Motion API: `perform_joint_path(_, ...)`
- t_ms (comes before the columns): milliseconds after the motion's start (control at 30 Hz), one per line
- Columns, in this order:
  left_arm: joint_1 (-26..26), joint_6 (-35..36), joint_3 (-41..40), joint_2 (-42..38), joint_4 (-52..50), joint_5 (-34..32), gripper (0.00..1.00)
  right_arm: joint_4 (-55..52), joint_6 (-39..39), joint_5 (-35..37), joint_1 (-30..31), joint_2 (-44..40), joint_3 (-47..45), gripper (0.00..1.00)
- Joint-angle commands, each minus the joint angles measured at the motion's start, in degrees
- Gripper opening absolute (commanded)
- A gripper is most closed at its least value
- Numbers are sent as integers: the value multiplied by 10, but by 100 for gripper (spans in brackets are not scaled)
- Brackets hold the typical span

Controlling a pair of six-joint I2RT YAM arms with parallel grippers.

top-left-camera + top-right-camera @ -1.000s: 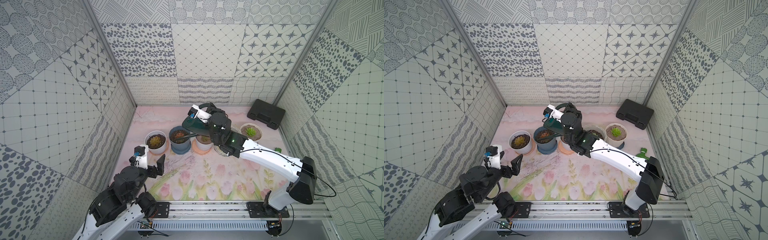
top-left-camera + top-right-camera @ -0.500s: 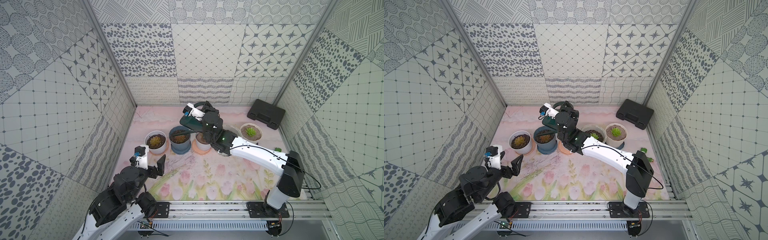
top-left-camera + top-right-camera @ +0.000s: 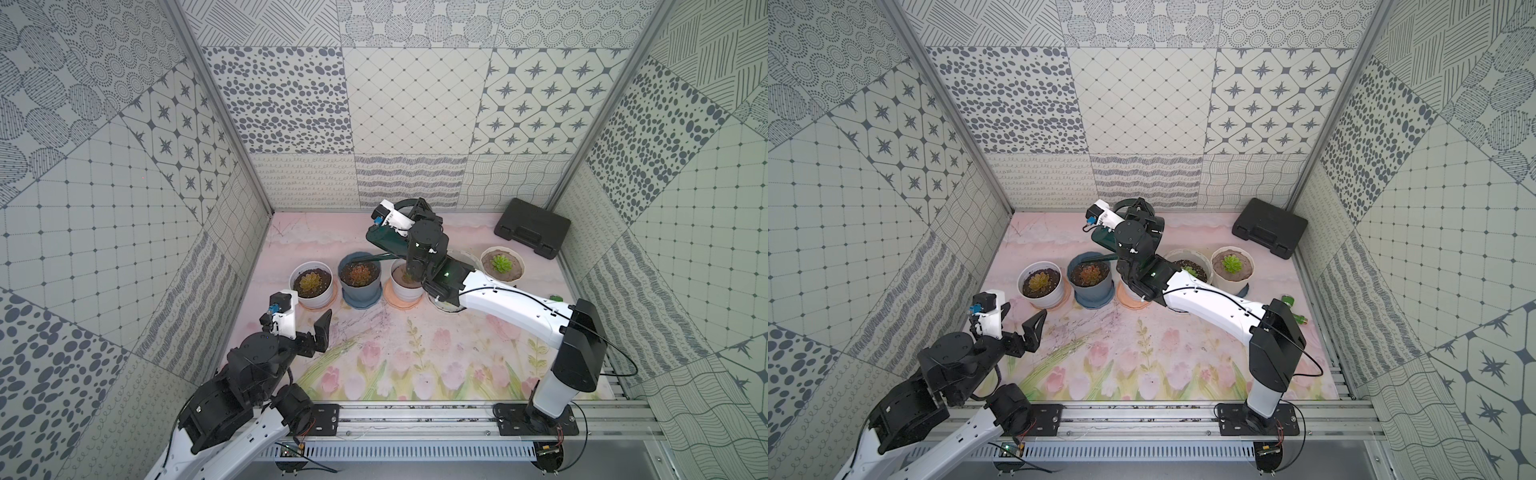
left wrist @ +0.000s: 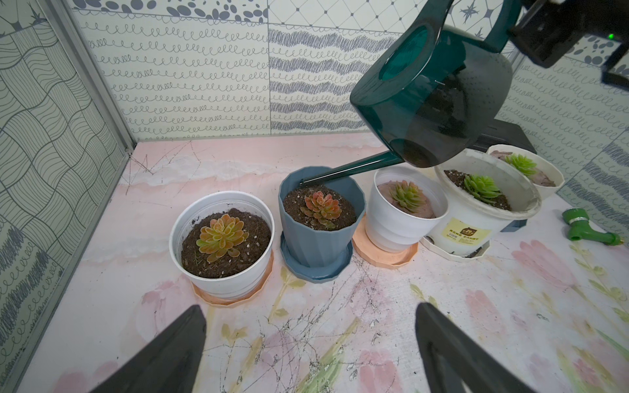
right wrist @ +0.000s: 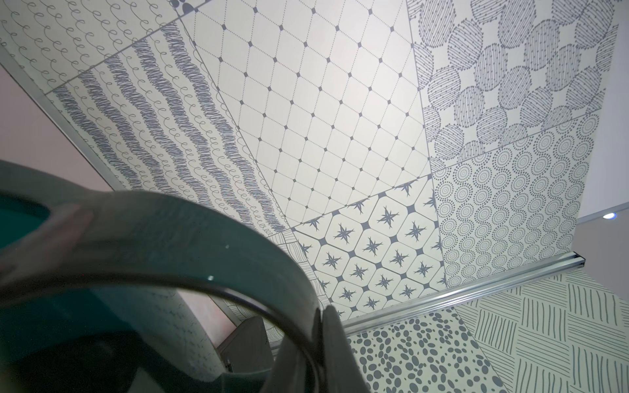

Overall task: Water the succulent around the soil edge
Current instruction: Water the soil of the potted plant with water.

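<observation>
Succulent [image 3: 501,262]: small bright green spiky rosette in smooth tan soil, right of centre in both top views, at the right end of the pot row. Its soil edge [image 3: 489,269] shows as a pale brown ring just inside the white pot's lip. At centre, the right gripper [image 3: 419,206] is clamped on the handle of the dark green can [image 3: 384,243]. The right arm covers part of the cream pot [image 3: 1187,251] beside the succulent.

Left wrist view: succulent [image 4: 520,164] at the right edge, its pot half hidden behind the cream pot. The can, upper right, tilts with its spout tip over the blue pot [image 4: 316,241] rim. The left gripper [image 4: 309,308], at the bottom, stands wide apart and empty, its fingers cut off by the frame.

Right wrist view: the can's handle, blurred, fills the lower left, nipped between the fingers at the bottom edge.
</observation>
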Motion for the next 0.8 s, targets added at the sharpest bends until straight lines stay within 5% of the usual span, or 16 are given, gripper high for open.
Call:
perform_joint_path(0,1,0,-1,-1,7,3,99,85,-16,10,-3,-17,22,0)
perform_joint_path(767,1,0,-2,2,8,5,99,89,-48,25,-10,-89,-57,0)
